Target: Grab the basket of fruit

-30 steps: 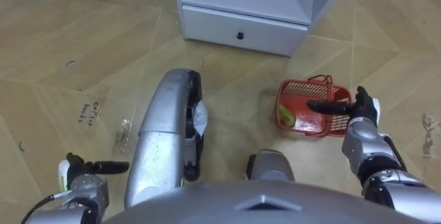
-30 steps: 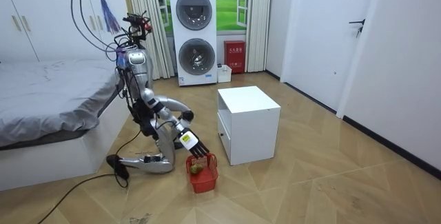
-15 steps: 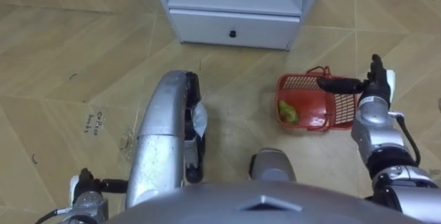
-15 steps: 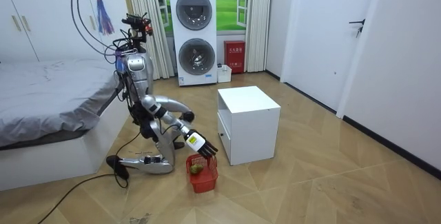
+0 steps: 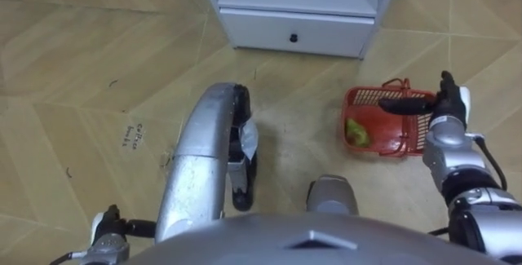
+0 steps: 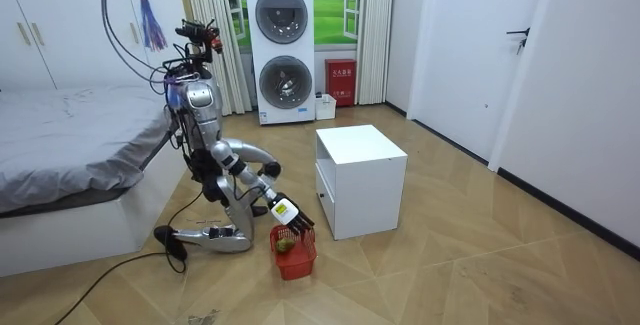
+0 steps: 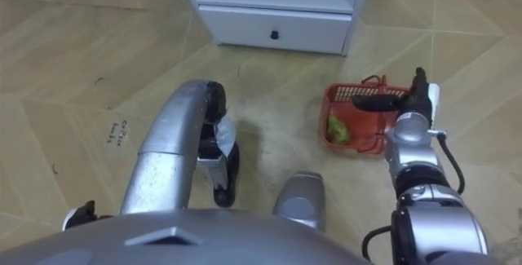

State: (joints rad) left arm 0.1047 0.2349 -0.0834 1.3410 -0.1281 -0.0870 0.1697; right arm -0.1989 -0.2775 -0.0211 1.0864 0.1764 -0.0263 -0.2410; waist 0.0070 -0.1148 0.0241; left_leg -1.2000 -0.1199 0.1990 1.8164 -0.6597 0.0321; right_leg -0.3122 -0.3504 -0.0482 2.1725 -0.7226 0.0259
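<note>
The red mesh fruit basket (image 5: pixel 382 140) stands on the wooden floor to my right front, with a green fruit (image 5: pixel 356 130) in its left part. Its handle stands up across the middle. My right hand (image 5: pixel 450 112) hovers over the basket's right side, open, fingers straight and pointing away from me, thumb stretched left across the rim. It grips nothing. In the room view I kneel between the bed and the white cabinet, with the right hand (image 6: pixel 288 213) just above the basket (image 6: pixel 297 260). My left hand (image 5: pixel 108 231) shows at the lower left edge, low and idle.
A white cabinet (image 5: pixel 298 30) with a closed drawer stands right ahead, a short way beyond the basket. The bed (image 6: pixel 70 155) is behind me, and stacked washing machines (image 6: pixel 280 50) stand by the far wall. Open floor lies to my left front.
The head camera has shifted, so the whole picture slid. My right hand stays open over the basket's right side and has risen.
</note>
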